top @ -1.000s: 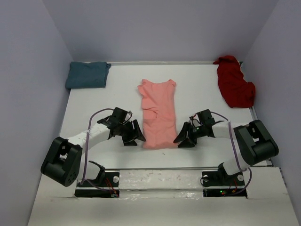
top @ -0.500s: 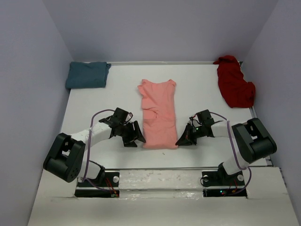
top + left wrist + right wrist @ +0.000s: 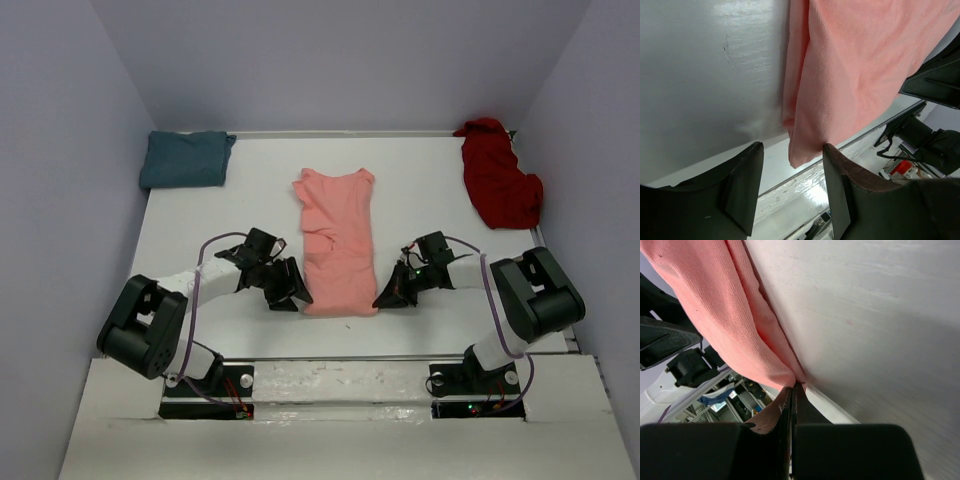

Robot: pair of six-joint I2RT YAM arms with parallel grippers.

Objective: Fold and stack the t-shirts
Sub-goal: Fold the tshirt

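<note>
Left gripper (image 3: 792, 148) stands with its 2 fingers apart, straddling the near left corner of the pink shirt (image 3: 338, 235). Right gripper (image 3: 791, 388) is pressed closed at that shirt's near right corner. Whether cloth is caught between its tips, I cannot tell. The pink shirt lies folded lengthwise on the table (image 3: 420, 190) — the teal shirt (image 3: 185, 160) folded beyond its left side, the dark red shirt (image 3: 497, 185) crumpled beyond its right, both well apart from it.

The salmon-pink t-shirt (image 3: 338, 240) is matt, finely knit cloth with a visible grain. The table (image 3: 700, 75) is white, smooth and faintly glossy, with light scuffs. The left gripper (image 3: 792, 147) is matt black plastic. The teal t-shirt (image 3: 185, 160) at ten o'clock and the dark red t-shirt (image 3: 498, 185) at two o'clock look like soft matt cloth.
</note>
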